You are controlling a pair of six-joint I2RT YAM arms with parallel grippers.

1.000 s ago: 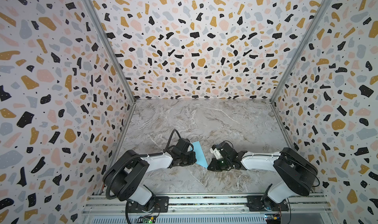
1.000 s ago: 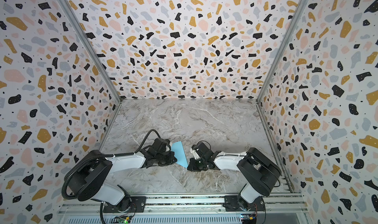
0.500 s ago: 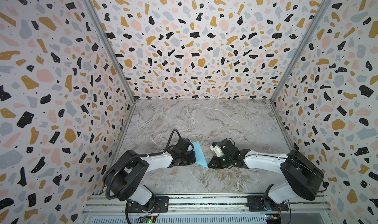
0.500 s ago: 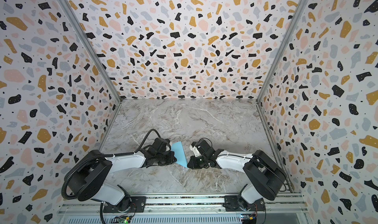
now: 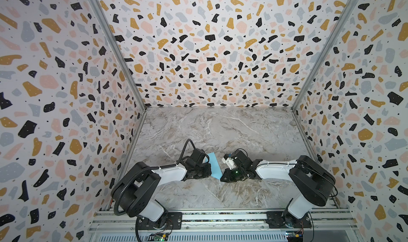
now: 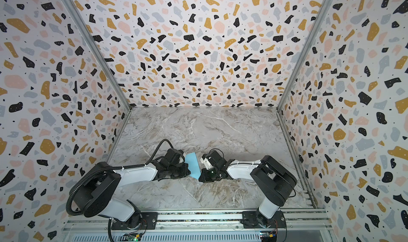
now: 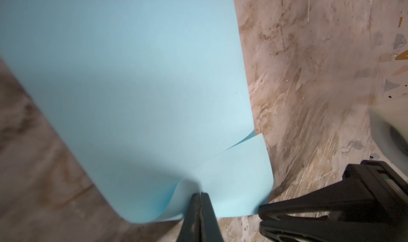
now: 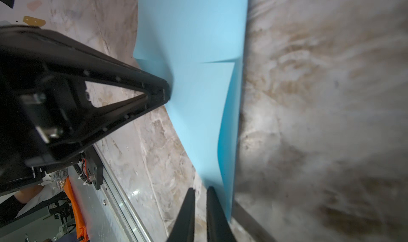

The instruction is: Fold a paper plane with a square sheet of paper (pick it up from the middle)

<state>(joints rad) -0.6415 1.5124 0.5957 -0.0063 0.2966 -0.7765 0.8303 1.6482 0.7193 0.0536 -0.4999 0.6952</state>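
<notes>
One sheet (image 7: pixel 132 86), loosely doubled, pinched in your left end effector (image 7: pixel 200 195); right end effector (image 8: pixel 201 189) narrow, empty; creasing apparently all remains.

Matte paper sheet (image 7: pixel 132 86), smooth marbled tabletop (image 7: pixel 309 75)

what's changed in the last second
The right arm swung its elbow outward, then back, and the right gripper edged slightly toward the square sheet of paper, gripping nothing. The left gripper stays shut on the sheet, which has not moved.
</notes>
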